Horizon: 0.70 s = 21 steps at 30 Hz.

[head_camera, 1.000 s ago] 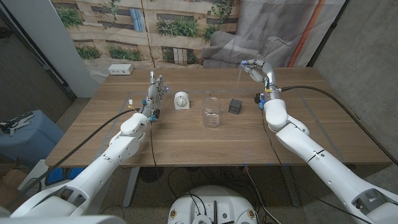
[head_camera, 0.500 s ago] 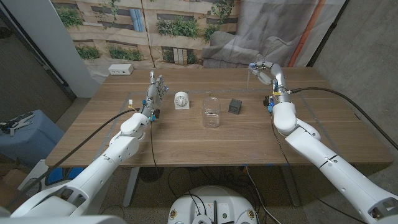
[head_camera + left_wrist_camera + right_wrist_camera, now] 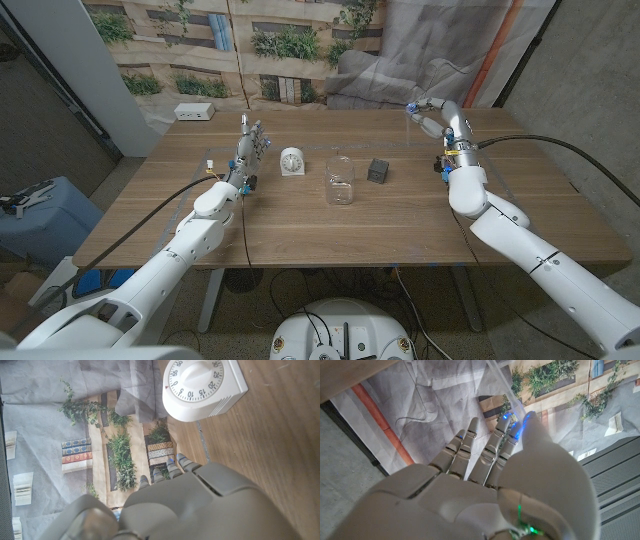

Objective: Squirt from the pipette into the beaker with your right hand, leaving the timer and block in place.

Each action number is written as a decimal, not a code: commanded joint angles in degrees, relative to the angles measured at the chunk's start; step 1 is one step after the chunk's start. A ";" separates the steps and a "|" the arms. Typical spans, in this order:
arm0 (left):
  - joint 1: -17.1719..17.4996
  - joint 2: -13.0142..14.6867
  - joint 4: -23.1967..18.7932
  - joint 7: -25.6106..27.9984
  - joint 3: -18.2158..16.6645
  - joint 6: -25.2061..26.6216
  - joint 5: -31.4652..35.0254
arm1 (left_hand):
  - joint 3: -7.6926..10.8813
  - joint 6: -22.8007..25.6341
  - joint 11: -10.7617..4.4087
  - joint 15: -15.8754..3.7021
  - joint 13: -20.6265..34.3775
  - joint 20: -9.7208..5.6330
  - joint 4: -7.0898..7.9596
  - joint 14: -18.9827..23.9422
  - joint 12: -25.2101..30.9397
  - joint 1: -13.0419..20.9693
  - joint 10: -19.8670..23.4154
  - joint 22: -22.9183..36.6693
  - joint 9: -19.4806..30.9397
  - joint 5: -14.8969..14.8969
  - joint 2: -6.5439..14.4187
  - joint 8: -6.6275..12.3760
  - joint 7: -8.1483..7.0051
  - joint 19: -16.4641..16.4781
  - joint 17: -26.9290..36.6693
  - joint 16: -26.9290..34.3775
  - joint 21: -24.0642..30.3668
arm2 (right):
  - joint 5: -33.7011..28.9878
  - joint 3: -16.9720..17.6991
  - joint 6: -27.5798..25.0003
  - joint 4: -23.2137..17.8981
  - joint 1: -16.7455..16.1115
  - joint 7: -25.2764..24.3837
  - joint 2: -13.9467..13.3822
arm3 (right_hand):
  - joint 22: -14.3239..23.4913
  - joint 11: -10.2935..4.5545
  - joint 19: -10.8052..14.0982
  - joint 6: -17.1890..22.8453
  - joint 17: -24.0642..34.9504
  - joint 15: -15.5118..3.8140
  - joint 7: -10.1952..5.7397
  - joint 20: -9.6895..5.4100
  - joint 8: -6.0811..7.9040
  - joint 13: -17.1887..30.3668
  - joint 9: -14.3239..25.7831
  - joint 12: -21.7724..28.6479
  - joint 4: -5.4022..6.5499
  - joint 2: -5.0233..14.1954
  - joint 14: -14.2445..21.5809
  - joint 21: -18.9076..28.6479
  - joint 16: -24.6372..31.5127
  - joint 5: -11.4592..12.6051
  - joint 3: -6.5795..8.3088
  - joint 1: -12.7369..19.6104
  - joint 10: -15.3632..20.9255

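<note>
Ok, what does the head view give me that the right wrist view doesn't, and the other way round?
Head view alone: the beaker, timer and block in a row mid-table, and the left hand upright beside the timer. Right wrist view alone: a close look at the pipette, its clear tube rising from between the fingertips. Both: the right hand, out past the block and away from the beaker, and the printed backdrop.

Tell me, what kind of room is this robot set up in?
Probably a robot test space, not a real lab. A wooden table holds a few props: a clear beaker, a white timer and a dark block. Behind it hang a printed backdrop and grey sheeting, with cables trailing.
</note>
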 commanded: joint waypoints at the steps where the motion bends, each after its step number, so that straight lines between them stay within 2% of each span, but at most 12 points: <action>1: 0.01 0.02 -0.02 0.00 -0.01 0.01 0.00 | -0.33 -0.25 -0.23 -6.66 0.31 -5.23 -0.13 -0.52 0.25 -0.08 -0.21 0.14 0.13 0.34 2.54 0.34 -0.33 -0.26 0.08 0.34 0.32 | -6.81 -0.76 -2.79 -0.77 -0.66 -0.85 -2.81 | 0.14 0.10 0.48 0.76 0.14 -8.39 0.06 0.20 0.13 0.31 0.22 0.35 -0.06 -0.21 0.54 0.28 -0.03 0.43 0.11 -0.01 0.49; 21: 0.01 0.01 -0.03 0.01 0.00 0.02 0.00 | -0.33 -0.27 -0.14 -6.70 0.31 -5.24 -0.13 -0.48 0.29 -0.09 -0.10 0.14 0.13 0.34 2.54 0.33 -0.33 -0.26 0.08 0.36 0.32 | -20.42 -4.30 -9.06 -1.72 -0.05 -0.42 -7.29 | 0.13 0.06 0.78 1.24 -0.10 -8.56 -0.34 0.07 0.27 0.29 0.21 0.44 -0.39 -0.02 0.87 0.33 -0.34 0.46 0.48 0.35 0.77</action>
